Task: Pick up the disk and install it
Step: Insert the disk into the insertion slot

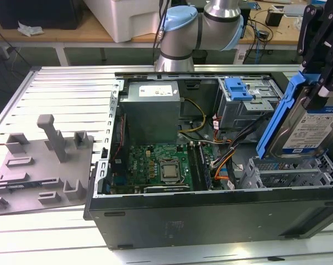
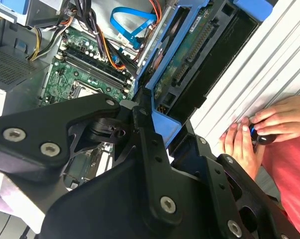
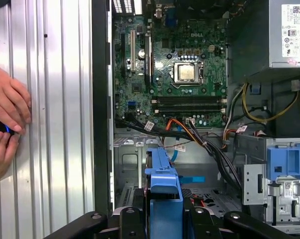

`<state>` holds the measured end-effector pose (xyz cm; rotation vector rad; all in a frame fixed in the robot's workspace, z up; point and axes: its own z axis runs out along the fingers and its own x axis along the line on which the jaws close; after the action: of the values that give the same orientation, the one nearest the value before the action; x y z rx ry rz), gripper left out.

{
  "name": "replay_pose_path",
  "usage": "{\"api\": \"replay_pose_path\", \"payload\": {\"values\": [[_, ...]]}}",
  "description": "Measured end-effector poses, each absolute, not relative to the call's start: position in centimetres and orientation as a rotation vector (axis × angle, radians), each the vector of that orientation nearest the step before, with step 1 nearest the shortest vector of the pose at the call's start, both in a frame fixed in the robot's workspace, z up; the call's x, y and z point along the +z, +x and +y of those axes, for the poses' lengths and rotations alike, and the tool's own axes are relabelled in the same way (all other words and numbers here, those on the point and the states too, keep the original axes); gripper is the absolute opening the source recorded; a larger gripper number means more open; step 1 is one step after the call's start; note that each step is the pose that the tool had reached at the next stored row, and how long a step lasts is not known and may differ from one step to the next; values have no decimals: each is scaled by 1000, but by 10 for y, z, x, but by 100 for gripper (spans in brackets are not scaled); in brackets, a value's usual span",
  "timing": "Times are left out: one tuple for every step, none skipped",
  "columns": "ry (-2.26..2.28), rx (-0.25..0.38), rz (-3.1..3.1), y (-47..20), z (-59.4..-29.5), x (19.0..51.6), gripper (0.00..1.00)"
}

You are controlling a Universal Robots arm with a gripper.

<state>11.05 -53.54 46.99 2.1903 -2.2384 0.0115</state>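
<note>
One gripper clamps the disk, tilted above the grey cage; loose cables crowd just beside.

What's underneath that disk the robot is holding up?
Below the disk, gripped by the gripper, sits a grey metal cage inside the open computer case, with cables running beside it. The disk covers the cage's far part, so that stays unseen.

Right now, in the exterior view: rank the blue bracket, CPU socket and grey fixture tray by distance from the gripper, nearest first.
1. Blue bracket, atop the drive cage, beside the gripper holding the disk.
2. CPU socket, mid-motherboard.
3. Grey fixture tray, outside the case, the exterior view's left.
</note>
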Motion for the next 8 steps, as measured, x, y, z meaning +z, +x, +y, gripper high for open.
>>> {"api": "replay_pose_path", "payload": {"values": [[2190,11,-2238,111,-535,470,36],[2190,12,-2238,111,-535,469,36],[2190,12,-2238,111,-535,469,36],[2190,12,-2238,111,-535,469,36],[2190,12,-2238,111,-536,468,36],[2190,12,-2238,111,-535,468,36],[2190,12,-2238,111,-536,468,36],[2190,11,-2238,111,-536,467,36]]}}
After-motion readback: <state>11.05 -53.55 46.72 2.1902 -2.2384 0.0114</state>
